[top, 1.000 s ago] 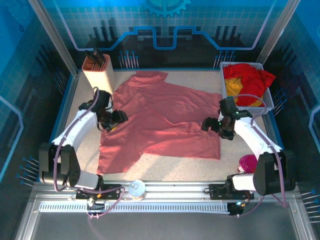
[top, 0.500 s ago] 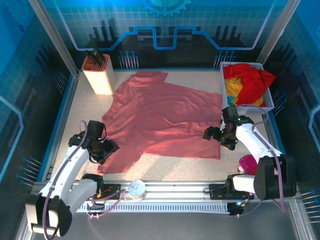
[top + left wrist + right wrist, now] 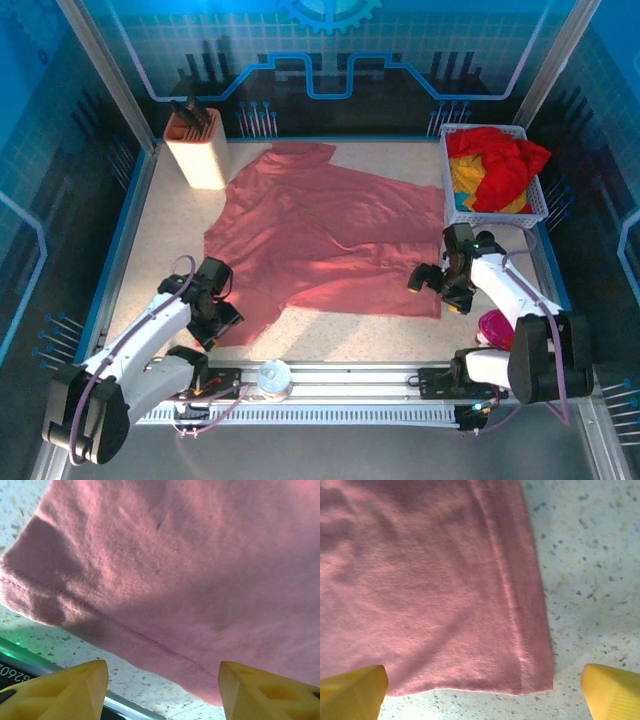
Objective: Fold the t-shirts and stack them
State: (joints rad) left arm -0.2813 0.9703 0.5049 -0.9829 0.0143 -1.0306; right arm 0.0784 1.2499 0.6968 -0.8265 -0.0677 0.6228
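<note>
**Quick status: both arms down at the near hem**

So the left end effector is released: yellow fingers spread, nothing between them. Right in front of it is the near-left corner of the salmon-pink t-shirt. The stitched hem runs slantwise across, with a sliver of speckled desk showing between the hem and the fingers. Can't tell if the cloth touches the one finger it comes closest to.

The right end effector is released too, spread really wide, low over the shirt's near-right corner. There's cloth ahead and to one side of it and bare desk on the other.

The shirt lies open and mostly flat, stretching away from both. Beyond the right end effector sits a white mesh basket with a red t-shirt and a yellow t-shirt bunched inside. Well beyond the left one stands a tan holder.
</note>
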